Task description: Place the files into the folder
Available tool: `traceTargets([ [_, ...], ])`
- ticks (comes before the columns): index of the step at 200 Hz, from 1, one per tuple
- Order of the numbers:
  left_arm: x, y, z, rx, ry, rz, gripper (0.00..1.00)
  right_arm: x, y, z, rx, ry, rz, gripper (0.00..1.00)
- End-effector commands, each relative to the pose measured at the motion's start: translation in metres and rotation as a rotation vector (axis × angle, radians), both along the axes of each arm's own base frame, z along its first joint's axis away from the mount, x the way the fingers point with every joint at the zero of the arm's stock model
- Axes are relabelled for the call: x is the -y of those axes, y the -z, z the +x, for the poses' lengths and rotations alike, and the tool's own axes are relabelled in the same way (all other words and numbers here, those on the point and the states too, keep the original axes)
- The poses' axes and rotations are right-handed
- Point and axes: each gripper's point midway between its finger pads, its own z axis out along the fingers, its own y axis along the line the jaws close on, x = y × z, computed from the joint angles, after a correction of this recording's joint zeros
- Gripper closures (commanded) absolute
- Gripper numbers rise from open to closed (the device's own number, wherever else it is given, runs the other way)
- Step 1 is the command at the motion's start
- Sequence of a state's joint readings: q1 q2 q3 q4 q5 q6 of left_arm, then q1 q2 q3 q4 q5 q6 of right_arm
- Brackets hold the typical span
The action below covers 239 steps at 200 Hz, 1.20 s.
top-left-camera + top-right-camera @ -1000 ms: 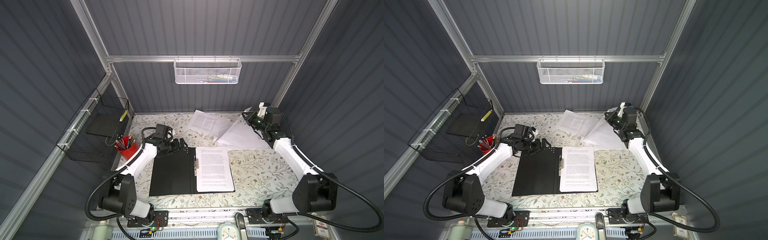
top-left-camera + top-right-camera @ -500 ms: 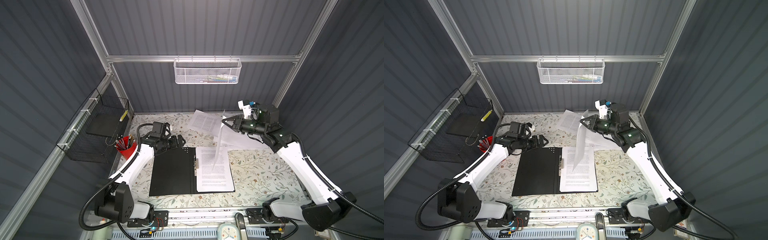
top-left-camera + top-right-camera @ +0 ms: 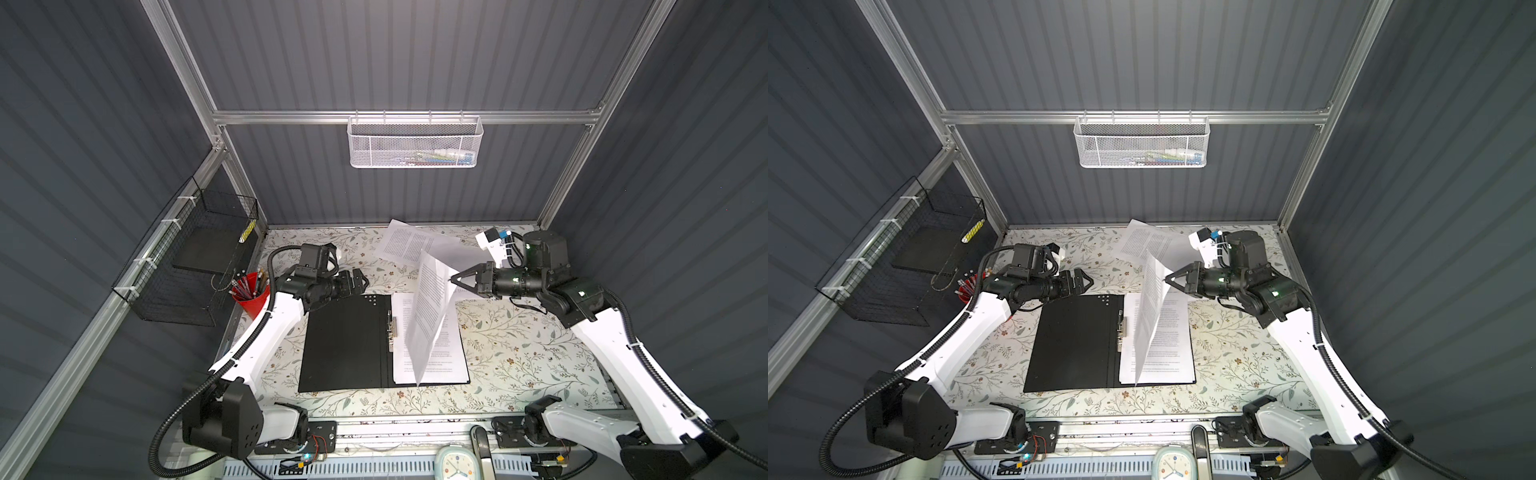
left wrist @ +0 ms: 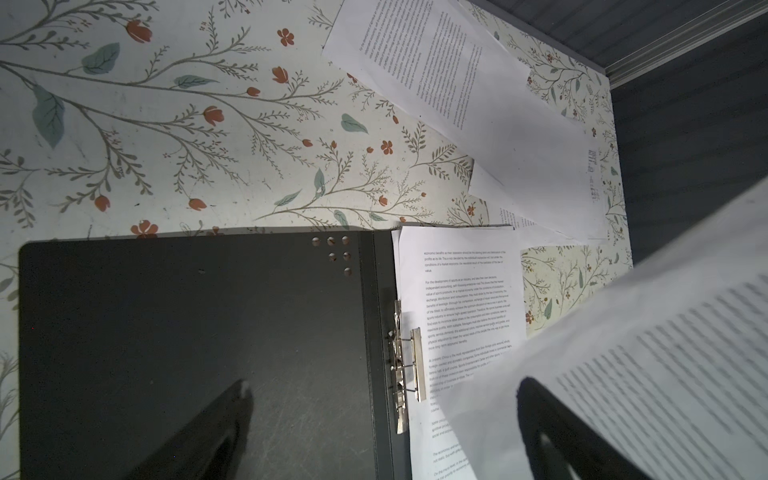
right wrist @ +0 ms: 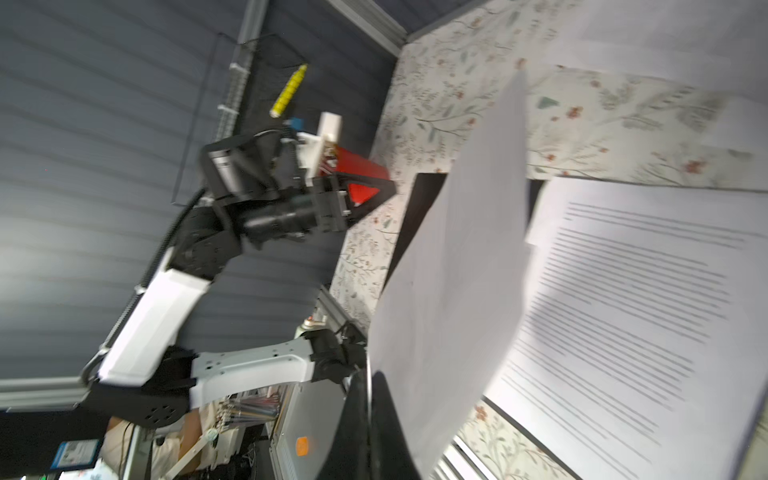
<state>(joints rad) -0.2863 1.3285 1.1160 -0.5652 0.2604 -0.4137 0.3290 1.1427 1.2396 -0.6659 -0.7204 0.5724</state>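
Note:
The folder [image 3: 345, 340] [image 3: 1075, 340] lies open on the table, black inside up, with a metal clip [image 4: 409, 365] at its spine. One printed sheet [image 3: 444, 365] rests on its right half. My right gripper [image 3: 453, 279] [image 3: 1168, 279] [image 5: 368, 372] is shut on the edge of another sheet [image 3: 428, 316] [image 5: 457, 270], which hangs tilted above the folder's right half. More files [image 3: 411, 245] [image 4: 457, 83] lie loose at the back. My left gripper [image 3: 362, 282] [image 3: 1087, 282] [image 4: 384, 384] is open and empty, above the folder's far edge.
A red pencil cup [image 3: 251, 293] stands left of the folder, beside a black wire basket [image 3: 195, 257] on the left wall. A white mesh basket [image 3: 415, 141] hangs on the back rail. A small clock [image 3: 453, 465] sits at the front edge.
My right gripper has lifted a sheet from the back right pile and swung it left over the folder. The left gripper has drawn back slightly from the folder, still open.

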Motion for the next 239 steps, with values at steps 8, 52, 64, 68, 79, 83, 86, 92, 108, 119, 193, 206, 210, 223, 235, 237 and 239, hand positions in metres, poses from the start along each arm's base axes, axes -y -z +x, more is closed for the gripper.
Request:
traceTargets([
  [8, -0.005, 0.002, -0.007, -0.006, 0.014, 0.023, 0.00, 0.025, 0.076, 0.011, -0.044, -0.102, -0.249, 1.00],
  [52, -0.002, 0.006, -0.008, -0.024, 0.022, 0.012, 0.00, 0.031, 0.153, 0.049, -0.030, -0.205, -0.413, 1.00],
  [64, -0.002, 0.006, -0.008, -0.024, 0.024, 0.011, 0.00, 0.034, 0.165, 0.057, -0.009, -0.220, -0.473, 1.00],
  [68, -0.002, 0.006, -0.008, -0.025, 0.025, 0.011, 0.00, 0.036, 0.168, 0.059, -0.007, -0.222, -0.493, 1.00],
  [79, -0.003, 0.007, -0.008, -0.024, 0.024, 0.017, 0.00, 0.045, 0.178, 0.066, -0.006, -0.224, -0.567, 1.00],
  [83, -0.003, 0.007, -0.009, -0.025, 0.023, 0.018, 0.00, 0.048, 0.182, 0.067, -0.011, -0.231, -0.591, 1.00],
  [86, -0.003, 0.007, -0.008, -0.025, 0.024, 0.019, 0.01, 0.050, 0.184, 0.068, -0.017, -0.236, -0.606, 1.00],
  [92, -0.003, 0.008, -0.008, -0.027, 0.024, 0.020, 0.00, 0.052, 0.187, 0.069, -0.022, -0.250, -0.628, 1.00],
  [108, -0.003, 0.011, -0.008, -0.032, 0.023, 0.023, 0.00, 0.060, 0.195, 0.077, -0.023, -0.253, -0.688, 1.00],
  [119, -0.002, 0.013, -0.007, -0.037, 0.024, 0.021, 0.00, 0.059, 0.198, 0.081, -0.017, -0.262, -0.691, 1.00],
  [193, -0.004, 0.016, -0.008, -0.048, 0.019, 0.028, 0.00, 0.056, 0.213, 0.111, -0.043, -0.240, -0.708, 1.00],
  [206, -0.004, 0.017, -0.009, -0.052, 0.019, 0.029, 0.00, 0.050, 0.214, 0.113, -0.083, -0.242, -0.666, 1.00],
  [210, -0.004, 0.017, -0.010, -0.052, 0.020, 0.028, 0.00, 0.050, 0.216, 0.114, -0.097, -0.242, -0.665, 1.00],
  [223, -0.004, 0.019, -0.010, -0.054, 0.019, 0.029, 0.00, 0.049, 0.220, 0.115, -0.124, -0.238, -0.664, 1.00],
  [235, -0.005, 0.021, -0.012, -0.059, 0.019, 0.030, 0.00, 0.047, 0.223, 0.115, -0.144, -0.234, -0.650, 1.00],
  [237, -0.005, 0.021, -0.012, -0.060, 0.018, 0.030, 0.00, 0.047, 0.223, 0.115, -0.145, -0.234, -0.649, 1.00],
  [239, -0.005, 0.022, -0.012, -0.061, 0.019, 0.031, 0.00, 0.047, 0.224, 0.115, -0.148, -0.233, -0.646, 1.00],
])
